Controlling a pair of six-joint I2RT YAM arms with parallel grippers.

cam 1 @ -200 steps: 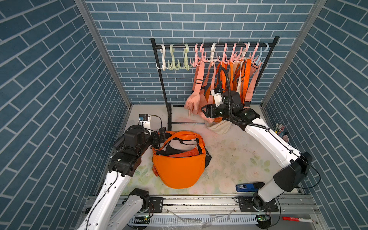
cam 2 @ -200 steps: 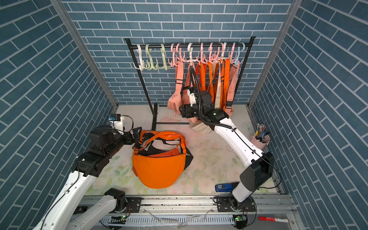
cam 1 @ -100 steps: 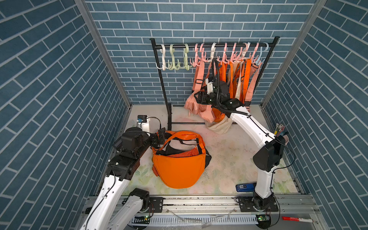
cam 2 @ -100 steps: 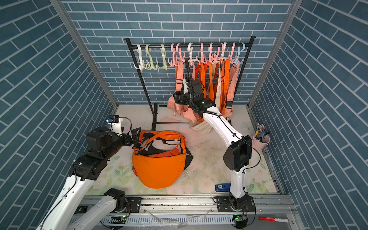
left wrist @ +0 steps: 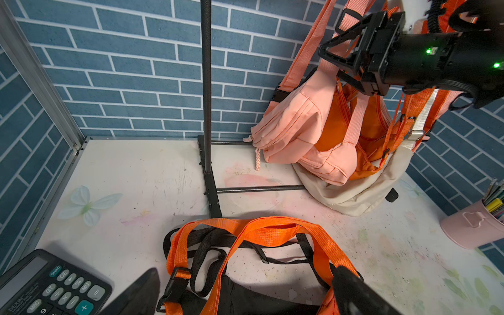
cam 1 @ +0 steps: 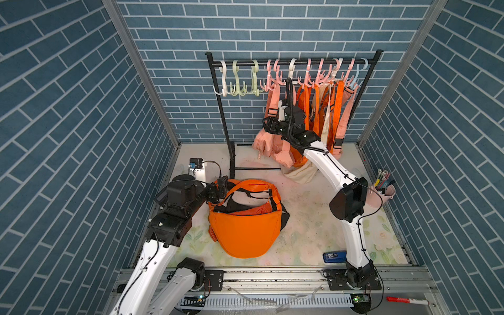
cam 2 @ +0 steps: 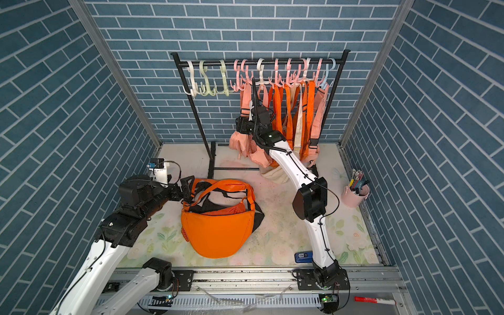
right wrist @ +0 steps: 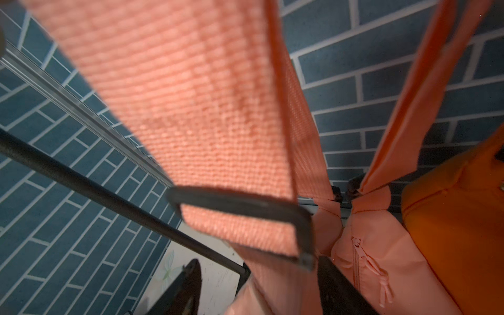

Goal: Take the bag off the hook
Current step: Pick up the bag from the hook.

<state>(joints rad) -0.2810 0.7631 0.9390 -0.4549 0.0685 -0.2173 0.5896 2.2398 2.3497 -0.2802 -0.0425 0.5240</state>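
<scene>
A pale pink bag (cam 1: 264,141) (cam 2: 240,143) (left wrist: 294,128) hangs by its strap (right wrist: 204,109) from a pink hook (cam 1: 270,80) (cam 2: 240,79) on the black rack (cam 1: 294,62). My right gripper (cam 1: 268,124) (cam 2: 240,124) (right wrist: 256,263) is at that strap, just above the bag's body. It is open, with the strap and its black buckle (right wrist: 245,207) between the jaws. My left gripper (cam 1: 221,188) (cam 2: 188,186) (left wrist: 246,272) is wide open and high over the table. It hovers well above an orange bag (cam 1: 245,231) (cam 2: 218,231) lying there.
Several orange, pink and cream bags (cam 1: 324,114) hang close to the right of the pink one. Bare hooks (cam 1: 237,87) fill the rack's left part. A calculator (left wrist: 49,286), a pink pen cup (cam 1: 381,191) and a blue device (cam 1: 334,256) are on the table.
My right arm has reached back to the rack, bringing its gripper to the pink strap, and its jaws have narrowed a little. The left arm has barely shifted.
</scene>
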